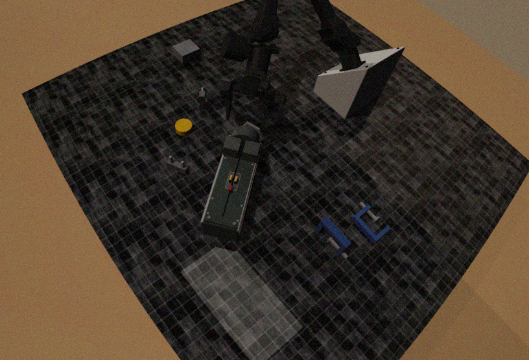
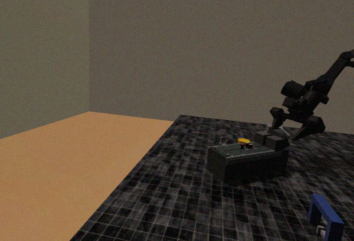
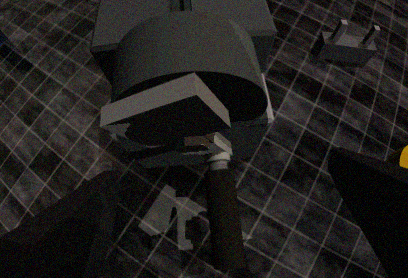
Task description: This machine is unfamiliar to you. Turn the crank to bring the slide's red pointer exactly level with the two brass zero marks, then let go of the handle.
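Note:
The machine [image 1: 222, 215] [image 2: 245, 161] is a long dark green box on the tiled mat. Its red pointer [image 1: 230, 187] [image 2: 242, 144] sits a little past the two brass marks [image 1: 234, 178], on the side away from the crank. The crank [image 1: 246, 130] [image 3: 187, 64] is at the box's far end, and its dark handle [image 3: 223, 215] sticks out toward the wrist camera. My gripper [image 1: 253, 106] [image 2: 286, 133] [image 3: 220, 241] is open and hangs just behind the crank. The fingers stand wide on either side of the handle without touching it.
A yellow disc [image 1: 183, 126] [image 2: 243, 140], a small grey bracket [image 1: 176, 163] [image 3: 347, 41], a small peg [image 1: 201, 91] and a grey block [image 1: 186, 49] lie left of the machine. A white wedge [image 1: 356, 80] stands at the right. Two blue brackets [image 1: 334, 232] [image 1: 371, 222] and a pale translucent patch [image 1: 241, 302] lie nearer.

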Motion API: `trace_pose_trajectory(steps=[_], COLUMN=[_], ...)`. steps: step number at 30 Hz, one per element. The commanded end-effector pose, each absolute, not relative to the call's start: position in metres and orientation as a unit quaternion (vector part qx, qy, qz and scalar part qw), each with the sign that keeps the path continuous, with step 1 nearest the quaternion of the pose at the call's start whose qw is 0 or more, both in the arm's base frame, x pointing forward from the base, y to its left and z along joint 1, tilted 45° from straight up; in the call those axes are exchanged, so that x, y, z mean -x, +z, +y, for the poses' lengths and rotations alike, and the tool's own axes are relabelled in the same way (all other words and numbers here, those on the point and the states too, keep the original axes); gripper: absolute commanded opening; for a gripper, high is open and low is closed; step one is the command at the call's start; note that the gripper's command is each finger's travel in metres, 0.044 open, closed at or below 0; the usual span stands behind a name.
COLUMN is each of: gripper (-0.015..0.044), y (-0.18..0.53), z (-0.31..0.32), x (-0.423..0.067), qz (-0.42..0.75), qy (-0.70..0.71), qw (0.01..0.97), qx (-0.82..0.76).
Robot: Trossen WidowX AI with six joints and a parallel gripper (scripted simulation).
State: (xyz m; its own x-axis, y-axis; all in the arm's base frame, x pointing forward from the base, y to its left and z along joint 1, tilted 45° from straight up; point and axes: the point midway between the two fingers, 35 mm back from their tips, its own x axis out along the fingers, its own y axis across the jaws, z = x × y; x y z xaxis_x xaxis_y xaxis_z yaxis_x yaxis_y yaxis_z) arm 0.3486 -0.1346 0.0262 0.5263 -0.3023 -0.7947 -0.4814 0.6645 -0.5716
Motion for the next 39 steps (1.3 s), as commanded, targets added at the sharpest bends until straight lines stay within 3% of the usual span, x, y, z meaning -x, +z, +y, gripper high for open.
trace_pose_trajectory(steps=[1, 35, 39], gripper=[0.0440, 0.0440, 0.0335], y=[0.022, -0.016, -0.016], z=[-0.139, -0.176, -0.176], x=[-0.348, -0.340, -0.340], qz=[0.483, 0.483, 0.483], qy=[0.060, 0.060, 0.060], qw=[0.773, 0.772, 0.772], qx=[0.407, 0.408, 0.408])
